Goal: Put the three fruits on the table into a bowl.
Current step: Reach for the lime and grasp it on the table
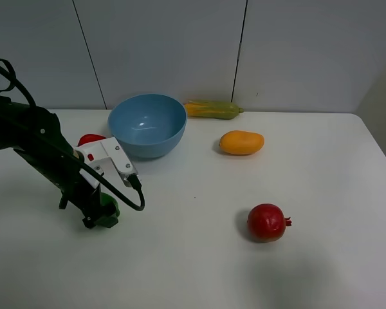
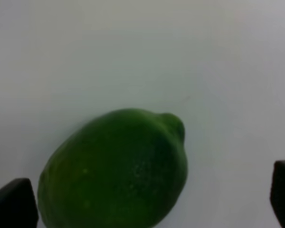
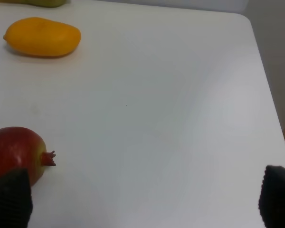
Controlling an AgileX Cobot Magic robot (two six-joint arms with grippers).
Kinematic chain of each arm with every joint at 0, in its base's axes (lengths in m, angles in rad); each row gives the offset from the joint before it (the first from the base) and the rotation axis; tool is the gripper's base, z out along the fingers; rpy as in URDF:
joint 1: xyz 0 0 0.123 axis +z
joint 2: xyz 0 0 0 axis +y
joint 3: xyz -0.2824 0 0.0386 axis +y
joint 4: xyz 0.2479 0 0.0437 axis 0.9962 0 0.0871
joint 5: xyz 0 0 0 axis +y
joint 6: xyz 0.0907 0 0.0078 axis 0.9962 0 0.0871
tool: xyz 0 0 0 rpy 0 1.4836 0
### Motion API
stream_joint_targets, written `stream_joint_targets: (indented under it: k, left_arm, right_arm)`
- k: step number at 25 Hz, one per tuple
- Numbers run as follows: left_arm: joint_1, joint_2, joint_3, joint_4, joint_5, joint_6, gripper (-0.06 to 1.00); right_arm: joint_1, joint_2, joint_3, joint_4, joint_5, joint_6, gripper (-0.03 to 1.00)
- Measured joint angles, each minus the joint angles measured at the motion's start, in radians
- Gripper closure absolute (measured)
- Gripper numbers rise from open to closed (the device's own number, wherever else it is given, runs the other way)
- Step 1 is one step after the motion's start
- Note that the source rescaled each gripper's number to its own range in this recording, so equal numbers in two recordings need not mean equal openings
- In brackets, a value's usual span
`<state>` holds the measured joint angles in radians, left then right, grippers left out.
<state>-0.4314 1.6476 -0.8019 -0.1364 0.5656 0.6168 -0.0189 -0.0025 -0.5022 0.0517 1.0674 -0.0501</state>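
Left gripper (image 2: 147, 198) spread around lime (image 2: 116, 171) — on table (image 1: 199, 264), outside bowl (image 1: 148, 145).

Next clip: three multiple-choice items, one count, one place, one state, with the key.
1. Fruits in the bowl: A none; B one; C two.
2. The lime is: A in the bowl; B on the table, between the fingers of the left end effector; C lifted in the air.
3. The left end effector is: A open; B shut on the lime; C out of view.
Key: 1 A, its inside is bare; 2 B, the left wrist view shows it on the white top; 3 A, fingers stand wide either side of the lime.
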Motion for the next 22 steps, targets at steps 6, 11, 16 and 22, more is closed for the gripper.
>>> stream_joint_targets:
  k: [6,11,16,22]
  left_arm:
    - [0.035,0.041,0.000,0.021,-0.017,0.002,-0.05]
    - [0.041,0.074,0.000,0.024,-0.053,0.003,-0.05]
    - [0.042,0.109,0.000,0.021,-0.072,0.003,-0.05]
    - [0.042,0.151,-0.001,0.021,-0.088,0.003,-0.05]
  right_arm:
    - [0.000,0.000,0.000,0.000,0.000,0.000,0.09]
    - [0.000,0.000,0.000,0.000,0.000,0.000,0.09]
    - [0.000,0.000,0.000,0.000,0.000,0.000,0.09]
    - [0.000,0.000,0.000,0.000,0.000,0.000,0.09]
